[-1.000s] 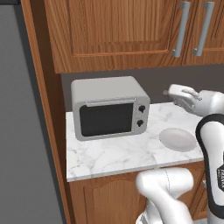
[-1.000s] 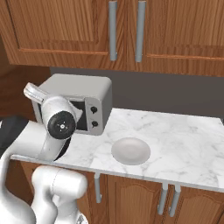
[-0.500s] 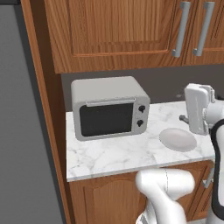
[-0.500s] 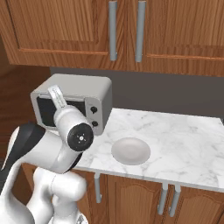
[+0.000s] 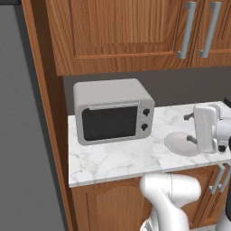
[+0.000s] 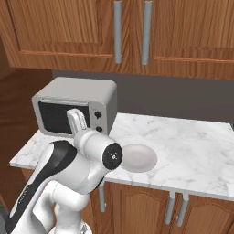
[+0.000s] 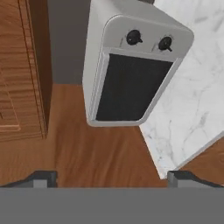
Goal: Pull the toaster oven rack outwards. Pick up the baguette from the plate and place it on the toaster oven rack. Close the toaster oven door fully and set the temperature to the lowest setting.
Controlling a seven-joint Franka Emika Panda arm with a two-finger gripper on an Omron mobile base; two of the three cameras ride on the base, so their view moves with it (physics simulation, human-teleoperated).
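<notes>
Swinging round since earlier, my hand (image 7: 111, 177), fingers spread wide, faces the toaster oven door (image 7: 131, 87); seemingly shut, a careless approach could shove it.

White marble surface (image 5: 117, 160), grey-veined, runs across the middle of both base views. Wooden upper cabinets (image 6: 68, 32) fill the top, with vertical silver bar handles (image 6: 118, 32) at upper centre of the right base view. Dark grey back wall (image 6: 173, 98) between cabinets and surface. Wooden base cabinets (image 6: 141, 205) below, lower frame. Tall wooden side panel (image 5: 47, 113) left, flat grey panel (image 5: 18, 135) at far left.
</notes>
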